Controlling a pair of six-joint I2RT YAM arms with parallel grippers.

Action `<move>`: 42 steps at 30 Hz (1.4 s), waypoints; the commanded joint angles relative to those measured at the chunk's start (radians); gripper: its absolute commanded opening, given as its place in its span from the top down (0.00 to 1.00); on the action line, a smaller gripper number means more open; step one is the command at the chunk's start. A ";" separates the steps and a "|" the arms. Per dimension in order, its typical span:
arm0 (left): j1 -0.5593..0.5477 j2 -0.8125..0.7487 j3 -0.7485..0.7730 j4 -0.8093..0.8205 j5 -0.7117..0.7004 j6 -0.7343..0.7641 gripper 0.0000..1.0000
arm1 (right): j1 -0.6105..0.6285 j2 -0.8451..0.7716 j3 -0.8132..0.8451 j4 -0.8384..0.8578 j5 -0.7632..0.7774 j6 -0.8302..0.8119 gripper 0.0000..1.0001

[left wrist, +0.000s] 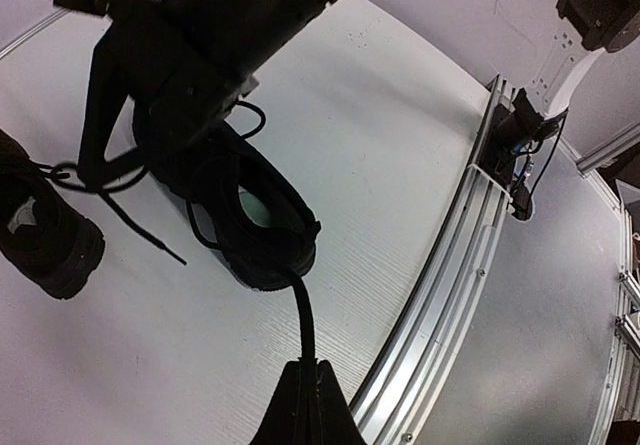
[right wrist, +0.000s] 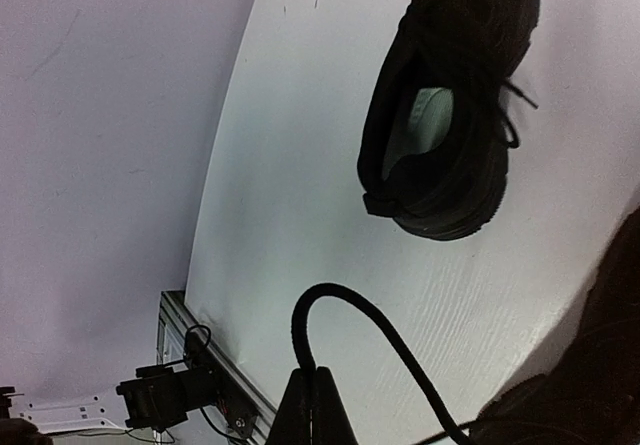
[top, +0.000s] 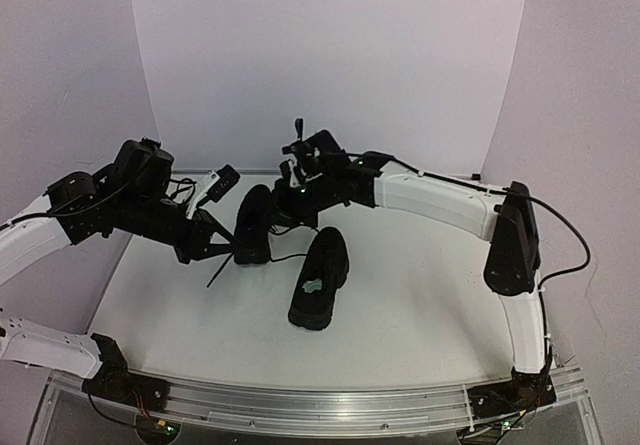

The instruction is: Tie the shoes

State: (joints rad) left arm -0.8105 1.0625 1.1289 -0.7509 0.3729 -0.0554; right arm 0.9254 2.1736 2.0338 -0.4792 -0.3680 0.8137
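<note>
Near shoe (top: 330, 255) and far shoe (top: 254, 225) are both dull matt black, with cloth-looking uppers and zero shine. The insole patch (right wrist: 425, 115) in the near one is pale and smooth. Laces (left wrist: 303, 315) look like woven cord, slightly rough. Table (top: 420, 305) is matt white, with a fine ribbed grain up close. Rail (top: 330, 405) is bare brushed metal with a bit of sheen. Arm shells (top: 440, 203) are smooth white plastic, and the joint covers (top: 512, 240) are matt black.

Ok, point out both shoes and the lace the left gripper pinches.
near shoe (top: 326, 263), top view, its upper.
far shoe (top: 253, 223), top view, its upper.
lace (left wrist: 304, 320), left wrist view, taut middle stretch.
</note>
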 commanded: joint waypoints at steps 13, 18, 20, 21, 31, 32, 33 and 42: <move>-0.006 0.008 -0.109 0.089 -0.008 -0.021 1.00 | 0.049 -0.012 -0.029 0.014 -0.128 0.034 0.56; -0.004 0.101 -0.070 0.130 -0.060 -0.068 1.00 | 0.040 -0.085 -0.044 0.013 -0.123 0.043 0.55; -0.004 0.164 -0.035 0.153 -0.071 -0.098 1.00 | 0.025 -0.153 -0.097 0.013 -0.105 0.048 0.55; -0.003 0.197 -0.015 0.167 -0.074 -0.112 1.00 | 0.016 -0.186 -0.138 0.013 -0.092 0.048 0.55; 0.028 0.505 0.192 0.223 -0.018 -0.153 1.00 | -0.050 -0.488 -0.593 0.018 -0.018 0.075 0.53; 0.034 0.534 0.210 0.213 0.003 -0.152 1.00 | -0.050 -0.497 -0.619 0.021 -0.021 0.075 0.54; 0.042 0.559 0.225 0.205 0.020 -0.150 1.00 | -0.049 -0.504 -0.638 0.028 -0.025 0.074 0.55; 0.069 0.713 0.313 0.151 0.159 -0.097 1.00 | -0.042 -0.446 -0.710 0.116 -0.048 0.051 0.74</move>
State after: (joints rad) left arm -0.7427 1.7430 1.3766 -0.5835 0.4381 -0.1823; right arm 0.8750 1.6922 1.3333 -0.4501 -0.4129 0.8765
